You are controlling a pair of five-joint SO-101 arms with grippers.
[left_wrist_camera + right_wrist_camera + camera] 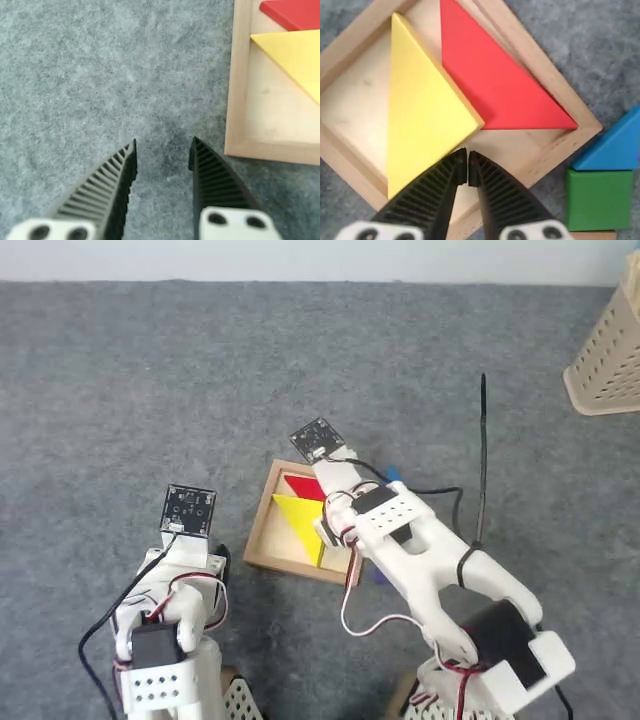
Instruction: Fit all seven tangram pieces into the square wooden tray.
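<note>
Our right gripper is pinched shut on nothing, hovering at the yellow triangle inside the wooden tray, with the red triangle alongside. A blue piece and a green piece lie just outside. Our left gripper gapes empty over the carpet beside the tray.

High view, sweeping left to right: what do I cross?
left arm → tray → yellow piece → blue piece → basket
</note>
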